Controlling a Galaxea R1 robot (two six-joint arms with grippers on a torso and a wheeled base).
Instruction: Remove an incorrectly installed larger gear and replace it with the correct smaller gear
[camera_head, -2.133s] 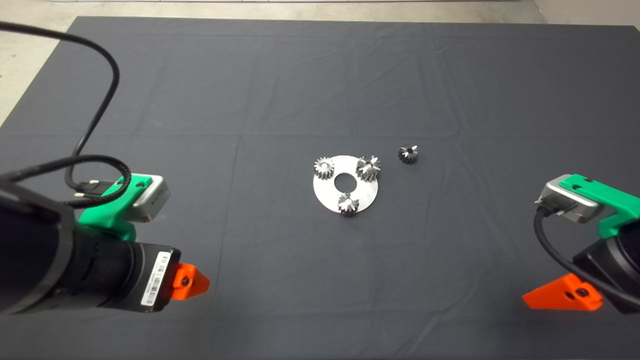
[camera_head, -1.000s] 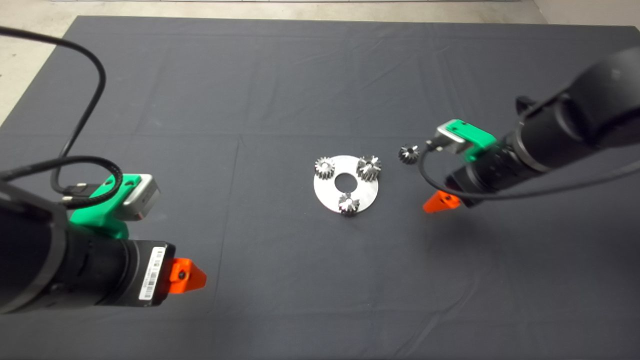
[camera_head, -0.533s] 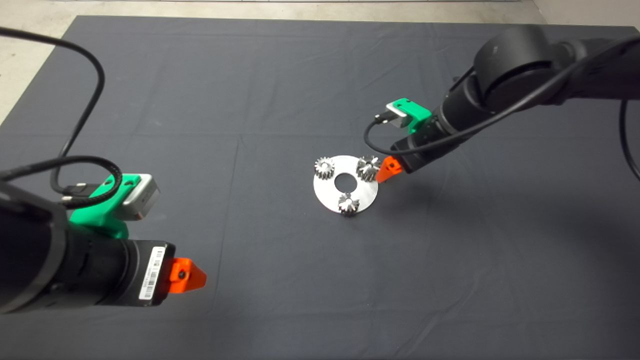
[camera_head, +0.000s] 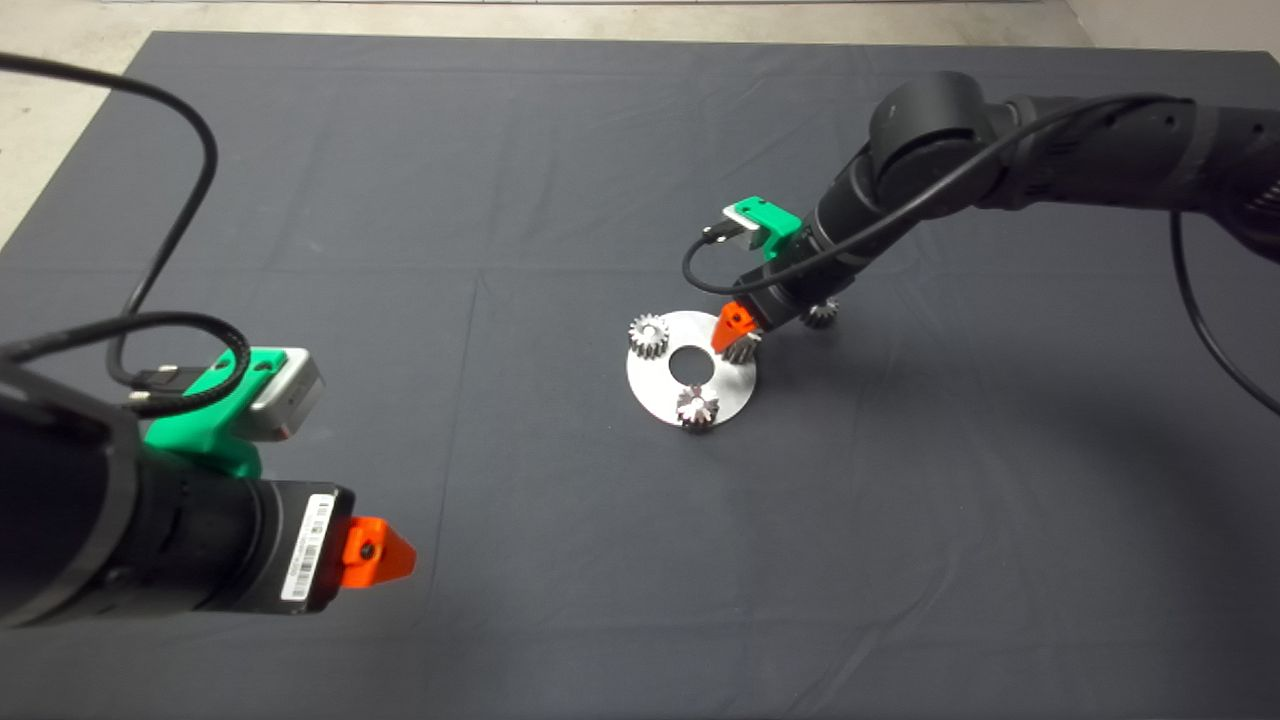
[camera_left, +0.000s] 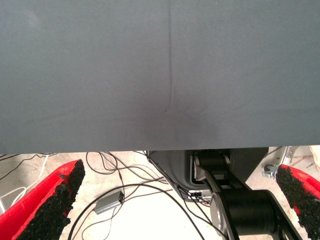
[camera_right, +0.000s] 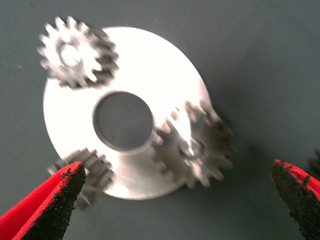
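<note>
Hovering over the round metal plate (camera_head: 690, 385), the right gripper (camera_head: 735, 330) spreads its fingers wide, straddling the larger gear (camera_right: 192, 150), which sits on the plate's rim nearest the arm; the width probably gives clearance around its flared teeth before closing. The smaller gear (camera_head: 822, 314) lies on the bench mat just beside the plate, partly hidden behind the wrist. The left gripper (camera_left: 170, 200) waits wide apart at the bench's near left edge.

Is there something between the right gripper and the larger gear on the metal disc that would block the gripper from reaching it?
Nothing visible does. The right gripper is open above the larger gear on the round plate, and only bare space lies between its fingers and the gear. The other gears on the plate sit apart from it.
</note>
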